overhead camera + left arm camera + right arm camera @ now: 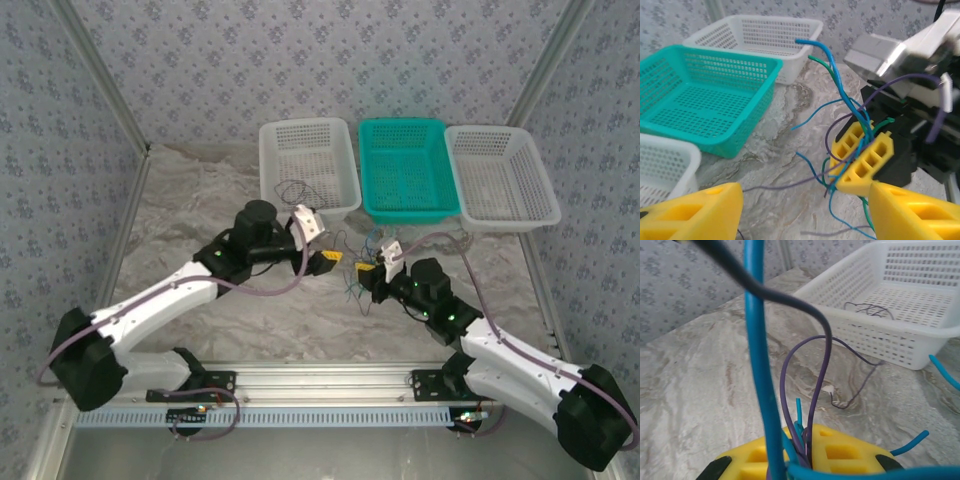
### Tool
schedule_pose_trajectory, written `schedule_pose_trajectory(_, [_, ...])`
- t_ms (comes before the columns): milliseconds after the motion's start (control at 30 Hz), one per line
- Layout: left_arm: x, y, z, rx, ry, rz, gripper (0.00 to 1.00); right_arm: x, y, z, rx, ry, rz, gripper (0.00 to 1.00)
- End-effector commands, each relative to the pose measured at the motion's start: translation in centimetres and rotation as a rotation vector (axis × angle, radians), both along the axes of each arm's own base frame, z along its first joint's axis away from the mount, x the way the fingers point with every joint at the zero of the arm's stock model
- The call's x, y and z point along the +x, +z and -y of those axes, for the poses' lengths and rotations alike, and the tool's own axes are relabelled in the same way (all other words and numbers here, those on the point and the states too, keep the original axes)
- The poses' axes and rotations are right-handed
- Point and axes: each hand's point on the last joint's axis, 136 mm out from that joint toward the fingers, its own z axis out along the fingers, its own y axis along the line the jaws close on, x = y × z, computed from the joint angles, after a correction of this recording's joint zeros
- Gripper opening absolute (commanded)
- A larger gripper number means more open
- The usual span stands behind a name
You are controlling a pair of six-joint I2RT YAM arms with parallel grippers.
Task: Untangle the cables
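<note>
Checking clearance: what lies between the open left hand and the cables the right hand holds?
Left wrist view: bare table crossed by loose purple and blue cable strands.

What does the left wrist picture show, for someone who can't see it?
The right gripper pinches a bunch of thin blue, green and purple cables over the table. The open left gripper sits at the bottom; a teal basket and white baskets stand left.
</note>
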Motion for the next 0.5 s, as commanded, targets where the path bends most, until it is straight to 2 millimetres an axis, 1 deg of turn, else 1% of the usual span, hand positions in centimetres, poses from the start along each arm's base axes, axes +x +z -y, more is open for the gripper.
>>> schedule_pose_trajectory(0, [0.8, 2.0, 2.3, -0.031, -0.075, 0.136, 0.67, -1.0, 1.7, -1.0, 0.014, 0.095, 0.013, 0.09])
schedule_pose_trajectory(133, [0.0, -0.1, 3.6, 0.028, -0.196, 0.091, 0.66, -1.0, 2.7, -1.1, 0.032, 0.096, 0.025, 0.09])
schedule_pose_trajectory(200, [0.0, -0.7, 3.8, 0.038, -0.212, 0.080, 0.63, -1.0, 3.1, -1.2, 0.036, 0.098, 0.033, 0.09])
schedule_pose_trajectory(333, [0.3, -2.0, 3.9, 0.056, -0.216, 0.055, 0.55, -0.7, 3.7, -1.2, 0.040, 0.088, 0.043, 0.09])
schedule_pose_trajectory(467, [0.4, -2.9, 3.5, 0.073, -0.213, 0.035, 0.52, -0.3, 3.9, -0.8, 0.038, 0.061, 0.045, 0.09])
